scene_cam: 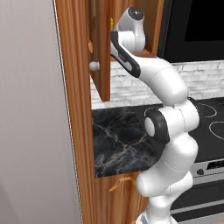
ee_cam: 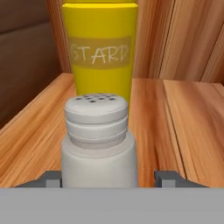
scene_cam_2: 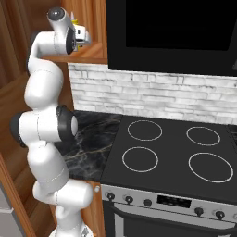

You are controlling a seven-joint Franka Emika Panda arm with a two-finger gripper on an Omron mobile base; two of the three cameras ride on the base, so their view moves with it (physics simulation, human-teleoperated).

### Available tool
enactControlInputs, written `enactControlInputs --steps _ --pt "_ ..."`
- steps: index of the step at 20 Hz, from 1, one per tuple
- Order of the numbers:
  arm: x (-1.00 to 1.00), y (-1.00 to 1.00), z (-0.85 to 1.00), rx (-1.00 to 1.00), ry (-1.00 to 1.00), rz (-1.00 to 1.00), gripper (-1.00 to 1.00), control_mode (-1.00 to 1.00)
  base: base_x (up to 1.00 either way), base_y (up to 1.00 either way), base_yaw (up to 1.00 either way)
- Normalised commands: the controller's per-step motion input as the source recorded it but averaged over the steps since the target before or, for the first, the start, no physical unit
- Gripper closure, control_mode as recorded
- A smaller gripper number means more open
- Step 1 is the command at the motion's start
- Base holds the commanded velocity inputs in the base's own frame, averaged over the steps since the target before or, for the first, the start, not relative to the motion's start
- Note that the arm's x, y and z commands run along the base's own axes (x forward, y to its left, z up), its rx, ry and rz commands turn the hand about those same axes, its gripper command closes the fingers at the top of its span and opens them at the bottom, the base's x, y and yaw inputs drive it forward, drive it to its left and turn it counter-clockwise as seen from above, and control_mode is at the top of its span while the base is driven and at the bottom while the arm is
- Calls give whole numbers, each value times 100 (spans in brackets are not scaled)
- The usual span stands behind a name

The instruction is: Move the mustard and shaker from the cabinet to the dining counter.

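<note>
Here | grey ribbed shaker (ee_cam: pixel 97 140) between pincer (ee_cam: pixel 107 179) tips, grip unclear | yellow mustard (ee_cam: pixel 100 57) behind

The shaker (ee_cam: pixel 97 140), a pale grey cylinder with a narrower ribbed cap pierced with small holes, stands upright on the wooden shelf of the cabinet (ee_cam: pixel 183 118). Just behind it the mustard (ee_cam: pixel 100 57), a yellow bottle bearing a tan label with white lettering, stands upright too. The cabinet's door (scene_cam: pixel 101 52) hangs open.

Cabinet (ee_cam: pixel 192 113) shelf carries shaker (ee_cam: pixel 98 140) before mustard (ee_cam: pixel 100 52).
</note>
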Motion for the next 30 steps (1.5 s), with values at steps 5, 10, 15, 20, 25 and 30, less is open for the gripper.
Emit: enactControlInputs --steps 5,10,15,20,25,30 --pt "-7 -7 -10 0 3 -1 100 -100 0 0 0" --pt "-54 -48 -6 0 -1 0 100 -100 0 0 0" --pt "-94 -55 0 0 -5 2 100 -100 0 0 0" --pt "-100 -25 -5 -1 -20 13 100 -100 0 0 0" --pt "-100 0 -4 0 -48 24 100 -100 0 0 0" --pt "-100 0 0 -1 -16 27 100 -100 0 0 0"
